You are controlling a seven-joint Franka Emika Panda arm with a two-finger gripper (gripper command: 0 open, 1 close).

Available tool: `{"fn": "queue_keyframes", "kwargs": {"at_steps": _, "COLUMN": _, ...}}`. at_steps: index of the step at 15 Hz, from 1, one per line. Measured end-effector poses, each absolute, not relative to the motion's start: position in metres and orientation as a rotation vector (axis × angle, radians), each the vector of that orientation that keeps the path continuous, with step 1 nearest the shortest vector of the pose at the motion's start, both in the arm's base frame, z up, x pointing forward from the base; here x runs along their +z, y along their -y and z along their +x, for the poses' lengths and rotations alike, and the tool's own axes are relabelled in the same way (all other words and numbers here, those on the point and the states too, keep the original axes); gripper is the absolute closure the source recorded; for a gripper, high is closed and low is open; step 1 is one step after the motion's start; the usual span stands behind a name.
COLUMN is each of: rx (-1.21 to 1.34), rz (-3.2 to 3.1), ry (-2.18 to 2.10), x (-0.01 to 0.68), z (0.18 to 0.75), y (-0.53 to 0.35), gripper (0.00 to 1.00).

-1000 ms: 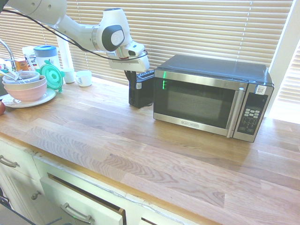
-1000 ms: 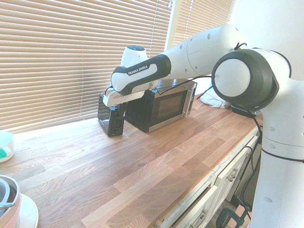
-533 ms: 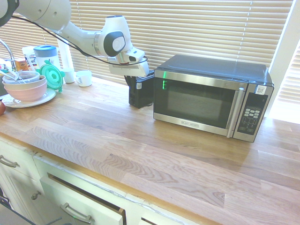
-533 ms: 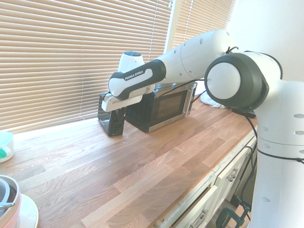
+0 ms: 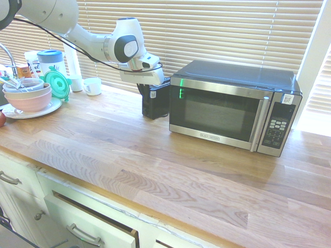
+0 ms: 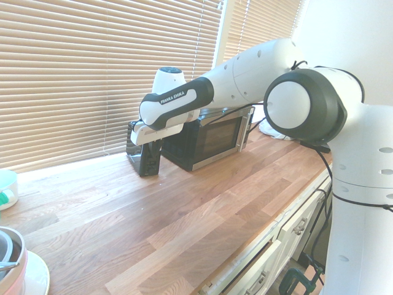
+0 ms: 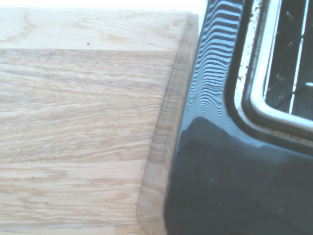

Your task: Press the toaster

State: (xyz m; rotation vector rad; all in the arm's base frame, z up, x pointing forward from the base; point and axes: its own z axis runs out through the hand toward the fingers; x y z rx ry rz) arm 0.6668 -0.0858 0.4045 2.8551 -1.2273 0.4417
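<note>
Held the hand (image 5: 141, 92) with its fingers together, low over the near end of the toaster (image 5: 155, 99). Could not tell contact from a slight gap there. Had the toaster upright on the wooden desk (image 5: 124, 150), near the window blinds (image 5: 217, 31) and just beside the microwave (image 5: 227, 108), on its door-handle-free side. Showed a small white label high on the toaster's dark end. In the wrist view, took in part of its glossy black top, striped with reflections, and a metal-rimmed opening with thin bright bars inside, next to bare wood grain.

Farther along the desk, past the toaster, had two white cups (image 5: 92, 87), a green lid (image 5: 57, 84) and a blue-topped container (image 5: 51, 61). Near those, carried stacked bowls (image 5: 30, 102) on a white plate (image 5: 54, 106). Beneath the desk, showed a drawer (image 5: 90, 222) slightly pulled out.
</note>
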Motion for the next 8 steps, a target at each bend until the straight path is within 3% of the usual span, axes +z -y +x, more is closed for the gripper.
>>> {"fn": "queue_keyframes", "kwargs": {"at_steps": 8, "rx": 0.423, "rz": 2.861, "ry": 1.22, "x": 0.4035, "z": 0.6683, "y": 0.0856, "gripper": 1.0}}
